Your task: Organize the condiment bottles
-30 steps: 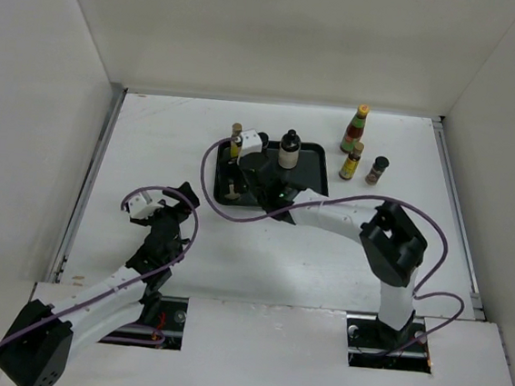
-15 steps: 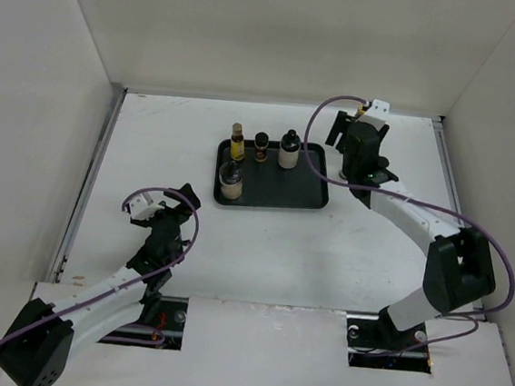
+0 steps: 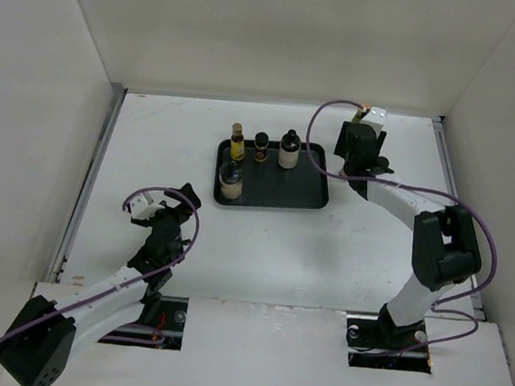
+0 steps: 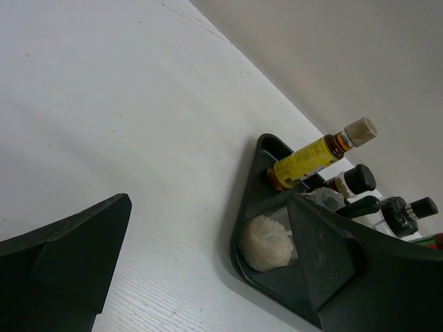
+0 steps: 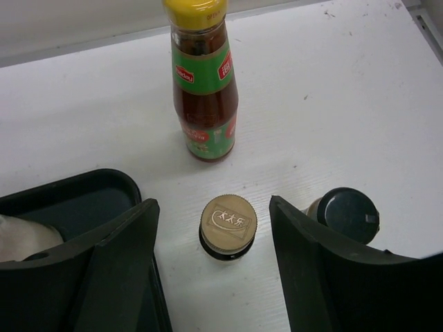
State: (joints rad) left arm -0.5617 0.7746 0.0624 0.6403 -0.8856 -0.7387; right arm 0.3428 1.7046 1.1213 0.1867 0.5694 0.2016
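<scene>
My right gripper [image 5: 221, 235] is open, its fingers on either side of a gold-capped bottle [image 5: 228, 225] that stands on the table right of the black tray [image 5: 104, 197]. The tall red bottle with a yellow cap [image 5: 205, 83] stands behind it and a dark-capped jar [image 5: 346, 214] beside the right finger. In the top view the right gripper [image 3: 359, 162] partly hides these three. On the tray [image 3: 304, 184] stand an amber yellow-labelled bottle [image 3: 237, 143], two dark-capped bottles [image 3: 260, 147] [image 3: 289, 150] and a wider shaker [image 3: 231, 181]. My left gripper [image 3: 176, 205] is open and empty, well left of the tray.
White walls enclose the table on three sides. The left wrist view shows the tray's near corner [image 4: 243, 232] with the shaker [image 4: 266, 242] and the amber bottle [image 4: 311, 155]. A purple cable loops over each arm.
My right arm has swung from the tray's back left across to the three bottles on the right, leaving a dark-capped bottle on the tray. The left arm has not moved.
</scene>
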